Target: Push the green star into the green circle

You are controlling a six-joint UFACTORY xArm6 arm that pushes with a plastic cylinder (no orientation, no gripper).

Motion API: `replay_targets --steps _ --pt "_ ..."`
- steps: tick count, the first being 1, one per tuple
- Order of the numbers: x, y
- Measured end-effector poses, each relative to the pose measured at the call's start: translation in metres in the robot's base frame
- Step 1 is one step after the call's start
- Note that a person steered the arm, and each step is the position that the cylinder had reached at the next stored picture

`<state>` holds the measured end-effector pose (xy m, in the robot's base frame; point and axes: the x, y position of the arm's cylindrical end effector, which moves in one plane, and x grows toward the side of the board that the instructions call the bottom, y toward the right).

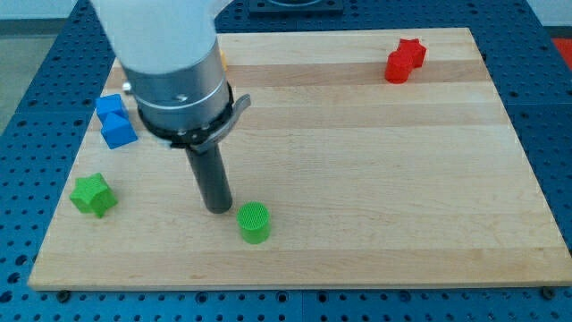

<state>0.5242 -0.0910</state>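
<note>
The green star [93,195] lies near the board's left edge, toward the view's bottom. The green circle [254,223], a short ribbed cylinder, stands near the board's bottom edge, left of centre. My tip [217,208] rests on the board just to the upper left of the green circle, close to it, and well to the right of the green star. The rod rises from the tip into the arm's grey and white body at the view's top left.
A blue block [114,120] lies at the board's left edge, above the green star. A red star-like block [404,60] lies at the top right. A small orange bit [222,63] shows behind the arm. The wooden board [375,179] sits on a blue perforated table.
</note>
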Motion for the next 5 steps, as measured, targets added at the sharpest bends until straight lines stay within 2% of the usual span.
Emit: replay_targets --steps 1,2,3,4,5 --pt "0.018 0.035" --pt "0.023 0.019" --pt "0.012 -0.064" --pt "-0.034 -0.138" --pt "-0.062 -0.149"
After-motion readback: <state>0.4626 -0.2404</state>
